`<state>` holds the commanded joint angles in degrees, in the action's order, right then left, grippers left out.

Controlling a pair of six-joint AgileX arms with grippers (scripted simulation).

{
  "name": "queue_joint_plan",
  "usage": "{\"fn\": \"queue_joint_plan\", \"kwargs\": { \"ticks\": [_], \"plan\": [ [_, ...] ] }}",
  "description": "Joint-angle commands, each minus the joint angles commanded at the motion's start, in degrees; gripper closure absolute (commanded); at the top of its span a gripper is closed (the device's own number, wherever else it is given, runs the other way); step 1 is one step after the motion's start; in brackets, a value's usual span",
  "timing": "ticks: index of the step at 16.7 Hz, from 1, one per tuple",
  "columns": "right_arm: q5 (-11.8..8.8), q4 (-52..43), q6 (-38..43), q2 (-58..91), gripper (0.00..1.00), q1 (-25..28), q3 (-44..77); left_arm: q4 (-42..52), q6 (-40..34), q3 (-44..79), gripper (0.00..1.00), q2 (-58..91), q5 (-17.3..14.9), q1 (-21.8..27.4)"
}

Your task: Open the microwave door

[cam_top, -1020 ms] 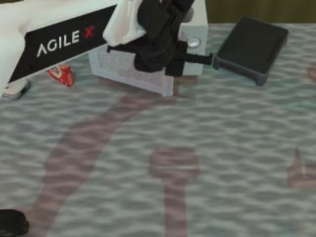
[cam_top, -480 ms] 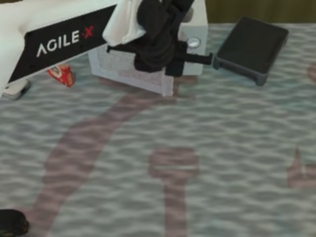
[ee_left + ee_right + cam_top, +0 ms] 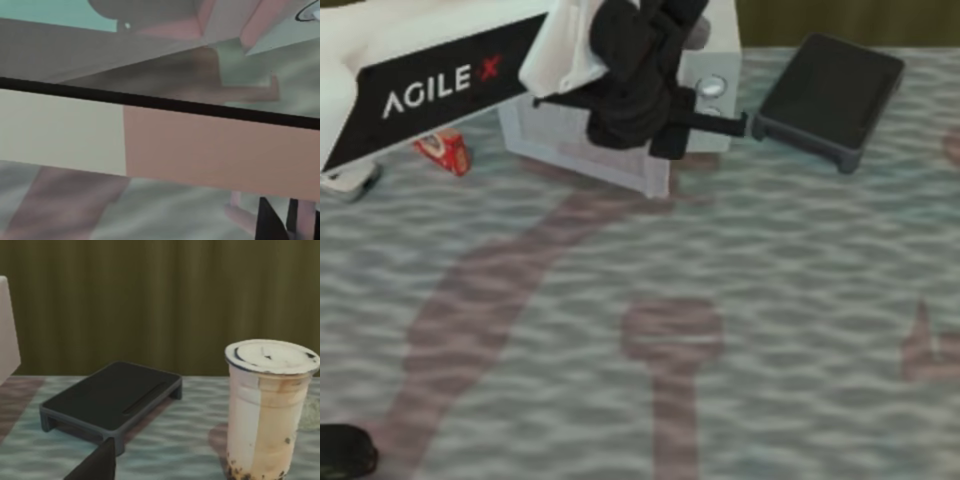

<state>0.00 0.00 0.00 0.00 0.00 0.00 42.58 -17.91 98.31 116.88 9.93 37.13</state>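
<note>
Your left gripper (image 3: 650, 120) sits over the front of the microwave (image 3: 720, 45) at the table's far edge; you can't tell from these views whether it grips anything. The microwave door (image 3: 575, 150) is swung partly out, its free edge toward the table's middle. A black box (image 3: 830, 95) lies just right of it, a cup (image 3: 265, 410) beyond.

Directional light, distinct reddish shadows on the table; left wrist view blurred close-up
</note>
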Motion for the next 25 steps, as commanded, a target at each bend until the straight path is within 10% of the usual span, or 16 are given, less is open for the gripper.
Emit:
{"fn": "queue_joint_plan", "kwargs": {
  "ticks": [25],
  "plan": [
    [0.0,0.0,0.0,0.0,0.00,0.0,0.0,-2.2,4.1,-4.8,1.00,-3.3,-1.9,-1.0]
  ]
}}
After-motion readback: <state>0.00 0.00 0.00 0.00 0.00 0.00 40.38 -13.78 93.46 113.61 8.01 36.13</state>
